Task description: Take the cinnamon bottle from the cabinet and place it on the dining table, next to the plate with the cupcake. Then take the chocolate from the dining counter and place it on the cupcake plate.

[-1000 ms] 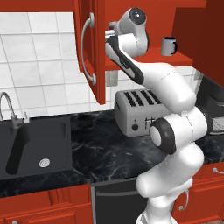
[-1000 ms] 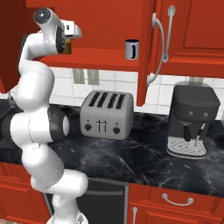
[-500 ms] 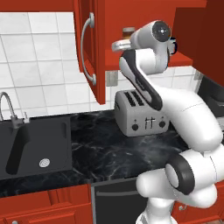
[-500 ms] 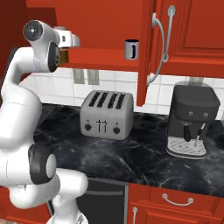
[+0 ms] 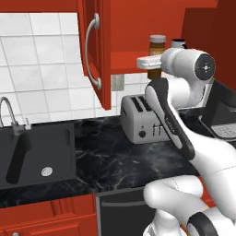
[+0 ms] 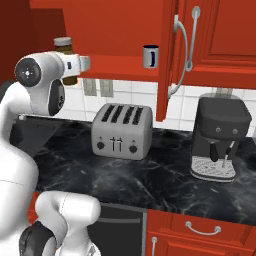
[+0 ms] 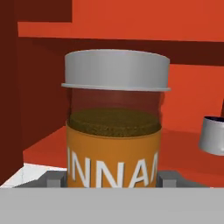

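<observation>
in the hand (image 7: 113, 180), cinnamon bottle (image 7: 114, 131)

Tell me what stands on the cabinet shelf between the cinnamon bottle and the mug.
Nothing stands between them. In the right base view the red shelf runs bare from the cinnamon bottle in front of its left end to the mug.

the cinnamon bottle (image 5: 157, 50) is held upright in front of the shelf of the open cabinet (image 5: 124, 27), between the gripper's (image 7: 113, 178) fingers (image 7: 53, 178). on that shelf, to the right in the right base view, sits a mug (image 6: 150, 56). below the shelf a toaster (image 6: 122, 131) rests on the worktop (image 6: 165, 172), with a coffee machine (image 6: 218, 137) to its right and a sink (image 5: 34, 154) well to its left.
</observation>
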Available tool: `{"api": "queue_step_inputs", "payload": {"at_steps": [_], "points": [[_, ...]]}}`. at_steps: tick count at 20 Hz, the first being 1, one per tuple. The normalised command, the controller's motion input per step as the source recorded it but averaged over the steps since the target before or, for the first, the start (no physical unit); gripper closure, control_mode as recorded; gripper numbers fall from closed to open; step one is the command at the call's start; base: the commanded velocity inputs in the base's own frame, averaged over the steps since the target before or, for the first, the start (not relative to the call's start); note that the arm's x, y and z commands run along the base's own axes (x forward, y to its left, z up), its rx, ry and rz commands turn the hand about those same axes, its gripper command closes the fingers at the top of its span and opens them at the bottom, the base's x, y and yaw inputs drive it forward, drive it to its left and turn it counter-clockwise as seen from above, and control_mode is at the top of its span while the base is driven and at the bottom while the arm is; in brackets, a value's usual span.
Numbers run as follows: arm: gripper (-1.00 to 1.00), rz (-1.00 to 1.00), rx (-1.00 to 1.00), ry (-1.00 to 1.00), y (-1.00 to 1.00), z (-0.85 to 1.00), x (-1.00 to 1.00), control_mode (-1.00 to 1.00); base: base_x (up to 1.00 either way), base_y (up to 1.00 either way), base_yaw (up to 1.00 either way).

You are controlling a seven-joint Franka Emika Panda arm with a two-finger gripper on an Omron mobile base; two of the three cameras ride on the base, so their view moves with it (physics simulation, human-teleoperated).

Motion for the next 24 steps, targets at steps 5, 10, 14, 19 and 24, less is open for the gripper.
{"api": "queue_step_inputs", "payload": {"at_steps": [5,10,14,19,24], "points": [[1.00,0.00,0.00,-0.12,-0.20,-0.27,-0.83,-1.00,0.00,0.00,0.00],[1.00,0.00,0.00,-0.02,-0.02,-0.06,-0.20,1.00,-0.80,-0.03,0.00],[1.00,0.00,0.00,0.00,0.00,0.00,0.00,1.00,-1.00,-0.08,0.07],[1.00,0.00,0.00,0.00,0.00,0.00,0.00,1.00,-0.98,-0.15,0.67],[1.00,0.00,0.00,0.00,0.00,0.00,0.00,1.00,-0.83,-0.02,0.87]]}}
